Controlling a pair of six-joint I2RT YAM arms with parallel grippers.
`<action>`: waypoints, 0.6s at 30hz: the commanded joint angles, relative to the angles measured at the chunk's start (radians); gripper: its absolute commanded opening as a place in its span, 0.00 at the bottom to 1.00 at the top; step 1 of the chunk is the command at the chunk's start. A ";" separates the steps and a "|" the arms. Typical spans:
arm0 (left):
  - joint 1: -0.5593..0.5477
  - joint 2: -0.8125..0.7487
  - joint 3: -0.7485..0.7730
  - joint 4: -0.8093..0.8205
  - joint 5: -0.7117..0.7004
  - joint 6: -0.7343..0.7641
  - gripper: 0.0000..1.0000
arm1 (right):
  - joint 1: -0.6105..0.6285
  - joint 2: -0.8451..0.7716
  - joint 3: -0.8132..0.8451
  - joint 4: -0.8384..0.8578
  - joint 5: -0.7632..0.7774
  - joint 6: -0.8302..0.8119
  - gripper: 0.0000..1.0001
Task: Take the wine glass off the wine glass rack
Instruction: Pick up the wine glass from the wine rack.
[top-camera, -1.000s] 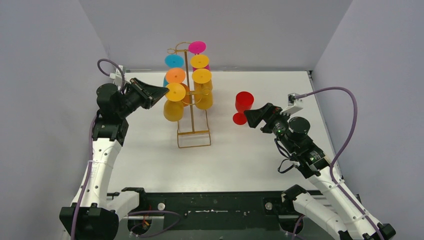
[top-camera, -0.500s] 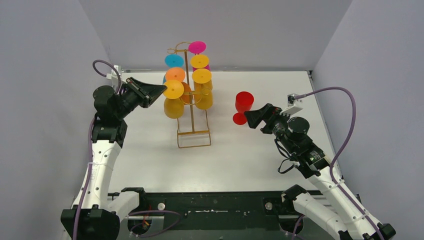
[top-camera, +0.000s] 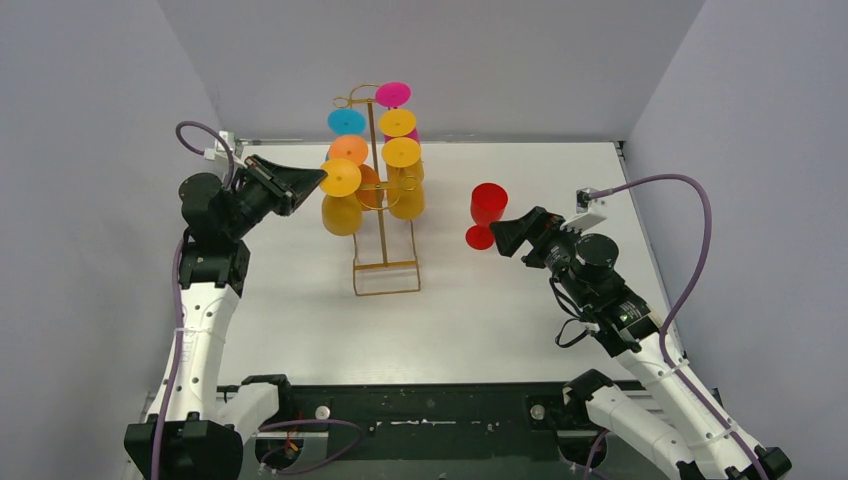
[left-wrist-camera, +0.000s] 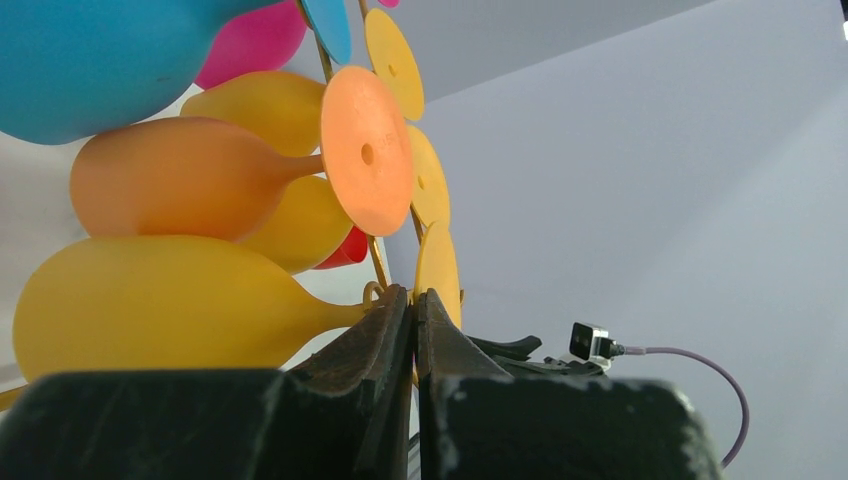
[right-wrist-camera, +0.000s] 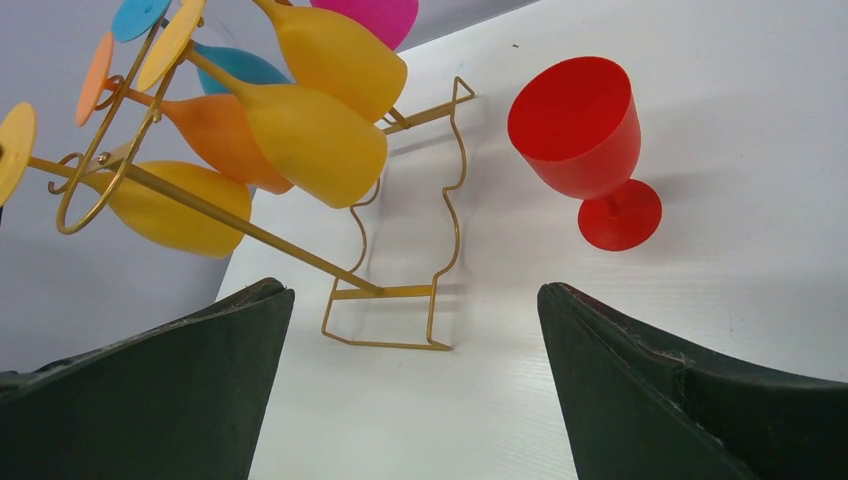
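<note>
While the left fingers (left-wrist-camera: 380, 335) pinch the yellow wine glass (left-wrist-camera: 170, 300) by the rim of its foot at the wine glass rack (top-camera: 385, 268) near the table's (top-camera: 500, 330) far edge, the right fingers (right-wrist-camera: 200, 390) stand spread.

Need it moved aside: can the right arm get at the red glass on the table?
Probably yes: the right claw is open, aimed at the upright red glass, nothing between them.
</note>
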 joint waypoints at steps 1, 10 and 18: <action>0.013 -0.028 0.011 0.046 0.017 0.016 0.00 | -0.005 -0.006 0.032 0.036 0.024 -0.002 1.00; 0.024 -0.023 0.015 0.021 0.026 0.041 0.00 | -0.006 -0.007 0.034 0.031 0.029 -0.004 1.00; 0.030 -0.024 0.026 -0.020 0.025 0.055 0.00 | -0.005 -0.006 0.034 0.030 0.029 -0.002 1.00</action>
